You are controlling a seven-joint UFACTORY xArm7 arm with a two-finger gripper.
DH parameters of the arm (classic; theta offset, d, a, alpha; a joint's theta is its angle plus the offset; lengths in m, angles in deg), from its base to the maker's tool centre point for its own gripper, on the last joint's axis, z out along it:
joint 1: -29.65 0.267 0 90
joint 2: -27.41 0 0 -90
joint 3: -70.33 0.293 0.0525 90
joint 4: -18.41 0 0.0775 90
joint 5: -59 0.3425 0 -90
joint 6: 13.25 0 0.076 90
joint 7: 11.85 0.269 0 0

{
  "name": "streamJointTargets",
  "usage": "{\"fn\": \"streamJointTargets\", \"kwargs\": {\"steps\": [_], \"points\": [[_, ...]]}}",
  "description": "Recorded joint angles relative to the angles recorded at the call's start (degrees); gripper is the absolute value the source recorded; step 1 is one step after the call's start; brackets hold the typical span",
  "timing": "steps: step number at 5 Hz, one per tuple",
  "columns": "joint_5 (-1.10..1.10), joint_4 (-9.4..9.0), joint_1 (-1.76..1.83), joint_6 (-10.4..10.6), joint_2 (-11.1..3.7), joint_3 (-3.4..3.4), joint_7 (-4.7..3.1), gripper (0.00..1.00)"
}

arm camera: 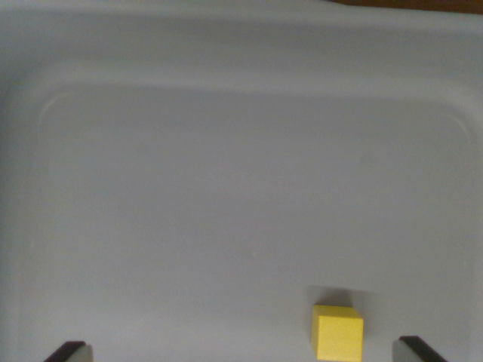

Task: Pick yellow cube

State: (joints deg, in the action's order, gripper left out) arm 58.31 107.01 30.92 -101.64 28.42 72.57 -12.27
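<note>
A small yellow cube (pixel 337 332) lies on the floor of a pale grey-white tray (pixel 226 188), low in the wrist view and right of centre. Two dark fingertips show at the bottom edge, one at the left (pixel 69 351) and one at the right (pixel 417 350). They stand far apart, so my gripper (pixel 243 351) is open with nothing held. The cube sits between the fingertips, much closer to the right one, and touches neither.
The tray's raised rim (pixel 241 45) curves across the top and down both sides. A strip of brown surface (pixel 423 4) shows beyond the rim at the top right.
</note>
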Motion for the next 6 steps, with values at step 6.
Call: {"fn": "streamJointTargets", "kwargs": {"steps": [6], "points": [[0.33, -2.31, -0.29, 2.5, -0.42, -0.44, -0.84, 0.00]]}}
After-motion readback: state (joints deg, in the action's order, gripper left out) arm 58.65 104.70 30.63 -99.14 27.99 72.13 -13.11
